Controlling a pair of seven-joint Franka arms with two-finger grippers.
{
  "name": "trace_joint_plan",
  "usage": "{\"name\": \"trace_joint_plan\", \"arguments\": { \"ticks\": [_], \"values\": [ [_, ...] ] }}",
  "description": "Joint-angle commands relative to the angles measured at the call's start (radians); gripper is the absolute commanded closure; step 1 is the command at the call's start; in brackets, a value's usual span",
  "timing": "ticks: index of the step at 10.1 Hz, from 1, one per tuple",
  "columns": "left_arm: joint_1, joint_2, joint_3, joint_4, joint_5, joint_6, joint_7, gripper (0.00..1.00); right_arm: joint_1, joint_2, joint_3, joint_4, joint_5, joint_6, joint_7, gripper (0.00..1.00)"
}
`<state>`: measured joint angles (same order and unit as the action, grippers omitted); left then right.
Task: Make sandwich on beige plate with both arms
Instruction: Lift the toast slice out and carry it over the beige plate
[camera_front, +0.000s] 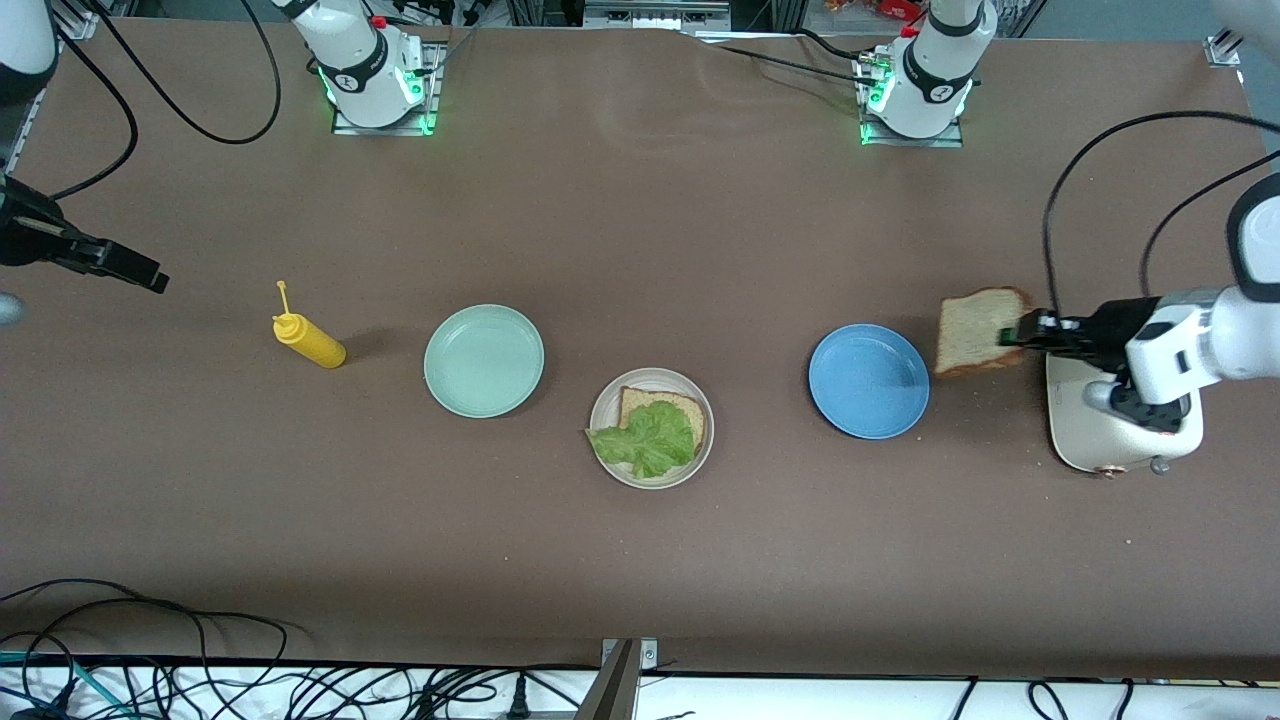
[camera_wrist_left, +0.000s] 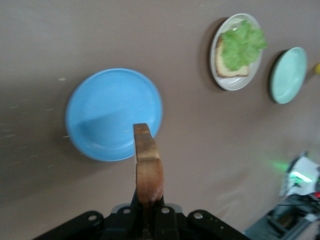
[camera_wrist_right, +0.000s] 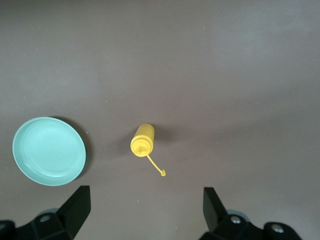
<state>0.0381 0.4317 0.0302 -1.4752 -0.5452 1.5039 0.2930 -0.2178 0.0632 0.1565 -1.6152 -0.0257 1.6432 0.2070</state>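
The left gripper (camera_front: 1022, 332) pinches a bread slice (camera_front: 977, 331) up in the air between the blue plate (camera_front: 868, 381) and the toaster (camera_front: 1090, 440), the beige plate (camera_front: 651, 474) holds bread (camera_front: 690, 407) and lettuce (camera_front: 646, 440), and the right gripper (camera_wrist_right: 145, 206) waits with fingers spread over the yellow bottle (camera_wrist_right: 142, 140).

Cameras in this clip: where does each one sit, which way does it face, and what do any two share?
Front view: high across the table, facing both bases; shows beige plate, toaster, both arms.
Left wrist view: on the left arm, looking down past left gripper shut on bread slice over the blue plate.
Right wrist view: on the waiting right arm, looking down between the open right gripper fingers at the mustard bottle.
Shared: all three show the mint-green plate.
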Motion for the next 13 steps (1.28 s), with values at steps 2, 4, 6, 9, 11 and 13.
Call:
{"name": "trace_joint_plan", "arguments": {
  "ticks": [2, 4, 6, 9, 11, 13],
  "values": [
    [-0.180, 0.131, -0.001, 0.038, -0.246, -0.002, -0.138, 1.00, 0.227, -0.060, -0.256, 0.004, -0.014, -0.006, 0.017, 0.00],
    [-0.260, 0.163, -0.001, 0.038, -0.358, 0.099, -0.188, 1.00, 0.230, -0.052, -0.259, 0.001, -0.014, -0.022, 0.022, 0.00],
    [-0.346, 0.197, -0.001, 0.038, -0.412, 0.267, -0.276, 1.00, 0.215, -0.030, -0.271, 0.006, -0.003, 0.004, 0.020, 0.00],
    [-0.388, 0.243, -0.003, 0.042, -0.525, 0.432, -0.340, 1.00, 0.216, -0.036, -0.275, 0.000, -0.002, -0.009, 0.038, 0.00],
    [-0.426, 0.297, -0.003, 0.076, -0.652, 0.548, -0.363, 1.00, 0.216, -0.028, -0.275, 0.001, 0.000, -0.003, 0.035, 0.00],
    [-0.474, 0.337, -0.003, 0.101, -0.688, 0.704, -0.387, 1.00, 0.216, -0.025, -0.275, 0.003, 0.000, -0.002, 0.035, 0.00]
  ]
}}
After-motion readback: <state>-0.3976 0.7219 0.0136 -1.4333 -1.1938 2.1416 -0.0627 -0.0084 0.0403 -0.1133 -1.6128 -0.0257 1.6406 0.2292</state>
